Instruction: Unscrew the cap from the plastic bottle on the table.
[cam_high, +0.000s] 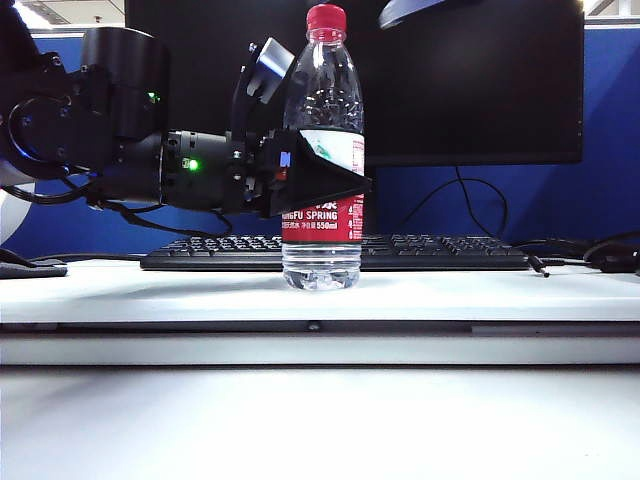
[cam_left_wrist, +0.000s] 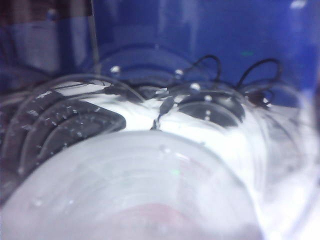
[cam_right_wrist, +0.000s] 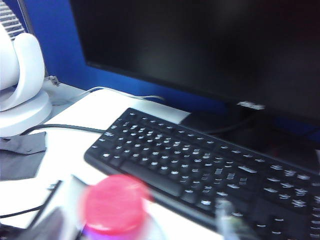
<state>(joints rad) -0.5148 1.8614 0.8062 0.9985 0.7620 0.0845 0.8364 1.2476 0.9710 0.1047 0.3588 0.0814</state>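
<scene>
Table edge (cam_high: 320, 345): bare and pale, closest to the exterior camera.
Plastic bottle (cam_high: 322, 150): upright on the table before the keyboard (cam_high: 440, 250).
Cap (cam_high: 326, 20): screwed on.
Left gripper (cam_high: 325, 180): clamped on the bottle's label.
Right gripper: above the cap, mostly out of sight; jaw state unclear.
Risk: a loose clamp lets the bottle spin with the cap.

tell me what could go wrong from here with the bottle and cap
1. The left gripper has its jaws around the middle of the bottle; squeezing thin clear plastic could dent it or let it spin once twisting starts.
2. The cap is blurred in the right wrist view and the right gripper is only partly visible, so it may come down off-centre and tip the tall bottle toward the keyboard.
</scene>
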